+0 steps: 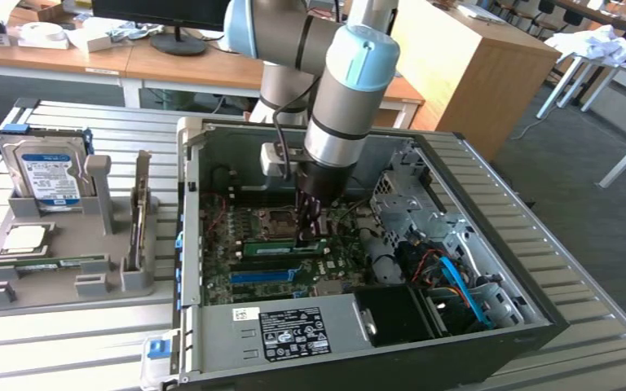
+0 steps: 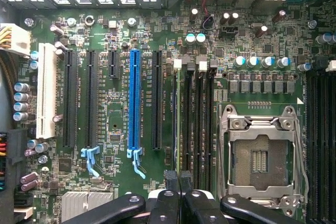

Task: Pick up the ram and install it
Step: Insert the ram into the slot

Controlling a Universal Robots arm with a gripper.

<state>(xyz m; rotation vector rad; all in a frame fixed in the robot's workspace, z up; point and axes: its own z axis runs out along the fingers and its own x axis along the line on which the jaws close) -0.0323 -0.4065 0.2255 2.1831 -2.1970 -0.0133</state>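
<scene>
Ram (image 1: 286,245): long, slim green circuit-board stick; its label and chips are too small to make out.
Pose: standing on its long edge, level, running across the exterior view.
Place: parallel to the blue slot (image 1: 261,277), near it, on its far side.
Seating: cannot tell whether fully pressed home.

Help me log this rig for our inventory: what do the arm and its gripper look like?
The arm is made of silver-grey tubes with pale blue caps at the joints, and a thin dark cable runs down beside it. The gripper is black, with slim jaws on linkage bars that carry round grey pivot pins.
</scene>
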